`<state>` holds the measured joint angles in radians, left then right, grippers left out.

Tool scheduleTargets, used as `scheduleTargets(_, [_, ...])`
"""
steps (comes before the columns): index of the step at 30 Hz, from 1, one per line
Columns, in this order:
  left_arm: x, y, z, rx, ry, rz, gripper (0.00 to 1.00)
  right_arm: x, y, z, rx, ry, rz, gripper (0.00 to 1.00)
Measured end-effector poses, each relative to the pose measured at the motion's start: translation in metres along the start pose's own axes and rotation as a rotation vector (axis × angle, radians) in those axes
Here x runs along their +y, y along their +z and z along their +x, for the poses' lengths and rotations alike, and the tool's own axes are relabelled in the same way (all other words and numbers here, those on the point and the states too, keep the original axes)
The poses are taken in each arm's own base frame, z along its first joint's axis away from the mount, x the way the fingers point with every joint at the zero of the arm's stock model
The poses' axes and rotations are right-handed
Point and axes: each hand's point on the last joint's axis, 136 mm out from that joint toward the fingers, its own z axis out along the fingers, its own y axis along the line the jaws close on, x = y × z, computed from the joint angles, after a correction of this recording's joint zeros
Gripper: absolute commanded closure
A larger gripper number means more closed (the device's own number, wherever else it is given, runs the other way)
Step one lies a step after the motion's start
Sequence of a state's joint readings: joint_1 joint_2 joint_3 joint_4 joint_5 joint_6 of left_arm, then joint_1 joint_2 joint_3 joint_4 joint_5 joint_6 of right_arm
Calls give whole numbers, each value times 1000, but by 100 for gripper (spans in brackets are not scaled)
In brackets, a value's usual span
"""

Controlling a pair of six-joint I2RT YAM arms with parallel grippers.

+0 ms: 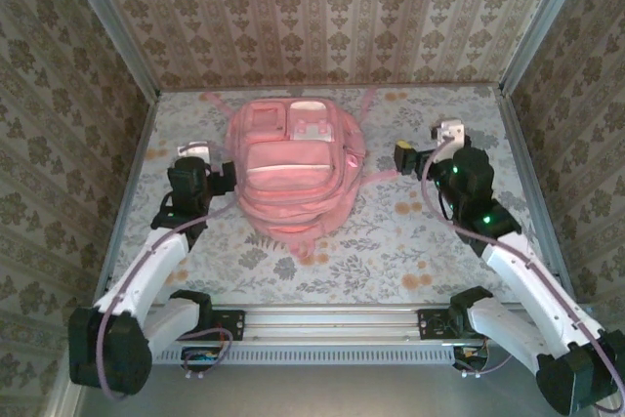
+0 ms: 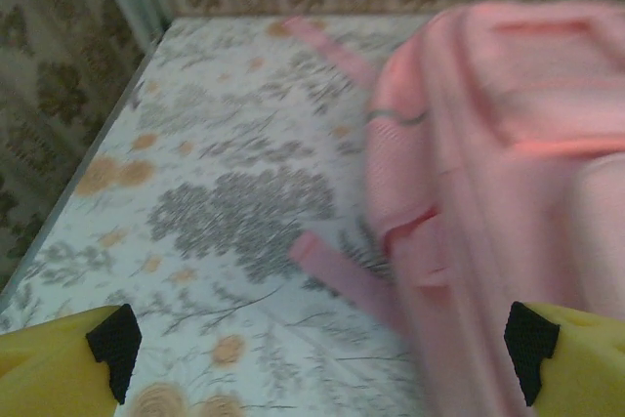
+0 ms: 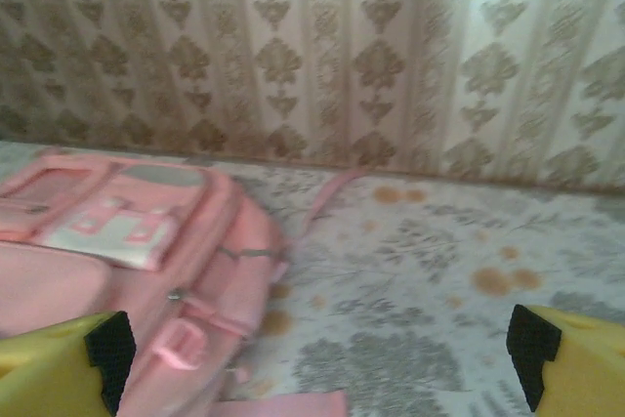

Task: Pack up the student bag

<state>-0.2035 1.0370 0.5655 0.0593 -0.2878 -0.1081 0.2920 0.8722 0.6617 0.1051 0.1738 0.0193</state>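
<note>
The student bag [image 1: 293,163], a big soft pink backpack with lighter front pockets, lies flat in the middle of the table with its top toward the near edge. My left gripper [image 1: 205,165] hovers just left of it, open. In the left wrist view the left gripper [image 2: 322,349] has its yellow fingers [image 2: 59,373] spread wide, with the bag's side [image 2: 488,144] filling the right. My right gripper [image 1: 427,144] stands open to the right of the bag, apart from it. In the right wrist view the right gripper [image 3: 322,354] holds nothing, and the bag [image 3: 127,271] lies at lower left.
A flowered cloth [image 1: 410,231] covers the table. Patterned walls [image 1: 322,17] close in the back and both sides, with metal posts in the corners. Pink straps [image 2: 347,275] trail from the bag onto the cloth. A rail [image 1: 332,319] runs along the near edge.
</note>
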Motion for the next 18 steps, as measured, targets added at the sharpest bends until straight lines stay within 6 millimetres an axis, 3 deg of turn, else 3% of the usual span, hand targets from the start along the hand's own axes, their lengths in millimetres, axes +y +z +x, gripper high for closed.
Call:
scheduleTargets(2, [13, 18, 23, 41, 4, -48, 0, -10, 7, 36, 9, -55, 40, 0])
scheduleTargets(5, [28, 35, 57, 92, -4, -106, 0, -34, 15, 109, 120, -87, 116, 0])
scheduleTargets(7, [31, 40, 75, 97, -9, -112, 0, -53, 18, 141, 179, -87, 181, 0])
scheduleTargets(10, [28, 45, 82, 66, -7, -90, 0, -73, 24, 158, 173, -60, 262, 0])
scheduleTargets(15, [24, 57, 58, -120, 3, -49, 0, -96, 30, 175, 134, 24, 327, 0])
scheduleTargets(18, [34, 63, 90, -93, -8, -58, 0, -100, 37, 180, 89, 59, 321, 0])
